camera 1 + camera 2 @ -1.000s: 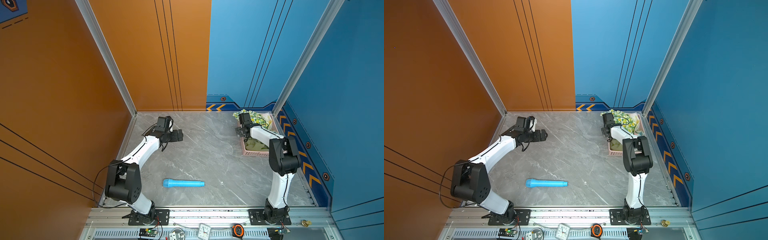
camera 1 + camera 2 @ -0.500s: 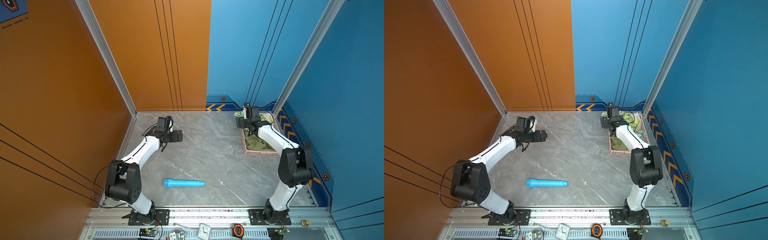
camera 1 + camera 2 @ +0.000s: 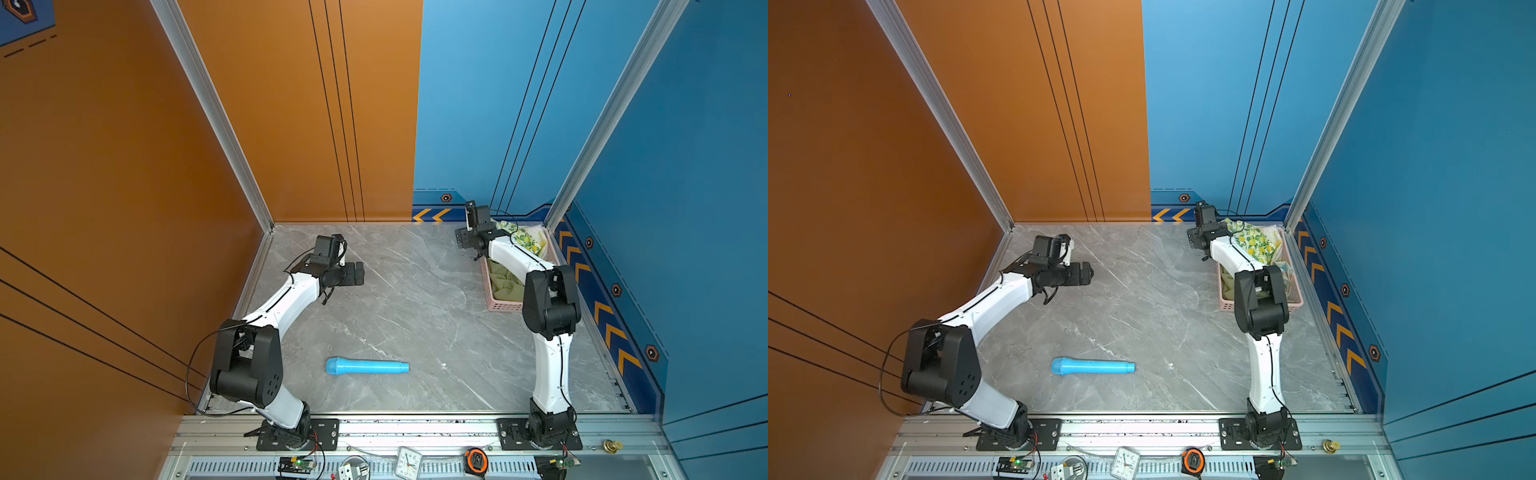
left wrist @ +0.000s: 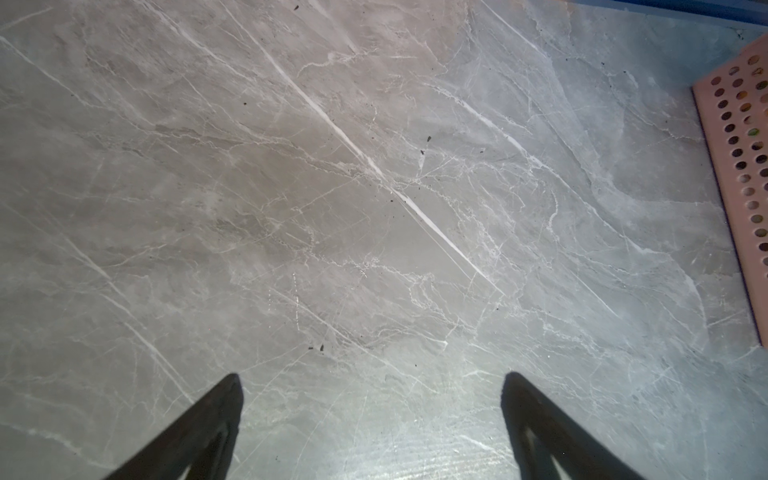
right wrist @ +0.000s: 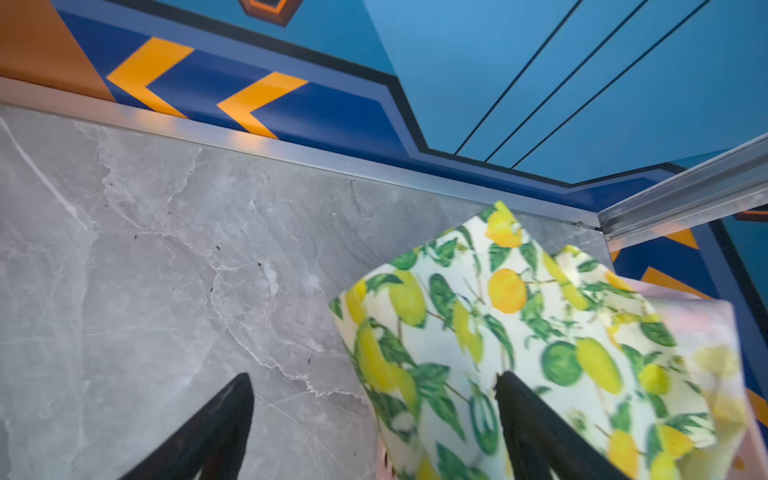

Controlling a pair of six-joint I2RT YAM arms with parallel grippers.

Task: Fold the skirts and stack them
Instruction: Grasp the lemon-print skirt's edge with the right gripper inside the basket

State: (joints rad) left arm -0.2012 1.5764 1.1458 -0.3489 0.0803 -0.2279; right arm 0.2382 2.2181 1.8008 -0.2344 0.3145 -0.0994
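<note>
The lemon-print skirt [image 3: 528,240] [image 3: 1254,242] [image 5: 519,332] lies heaped at the far end of the pink basket [image 3: 505,306] [image 3: 1227,306], spilling over its rim. The olive green skirt [image 3: 505,282] fills the basket's near end. A pastel skirt [image 5: 715,332] peeks out beside the lemon one. My right gripper [image 3: 463,241] [image 3: 1194,241] [image 5: 372,380] is open at the basket's far left corner, one finger over the lemon cloth and the other over bare table. My left gripper [image 3: 359,273] [image 3: 1090,274] [image 4: 372,380] hangs open over bare marble, holding nothing.
A light blue cylinder [image 3: 365,366] [image 3: 1092,367] lies on the marble table near the front middle. The basket's perforated side [image 4: 739,166] shows in the left wrist view. Walls close in the back and both sides. A clock [image 3: 408,462] and a tape measure [image 3: 478,459] sit on the front rail.
The right arm swung toward the back over the basket, then its gripper shifted left to the basket's far left corner. The left arm has not moved.
</note>
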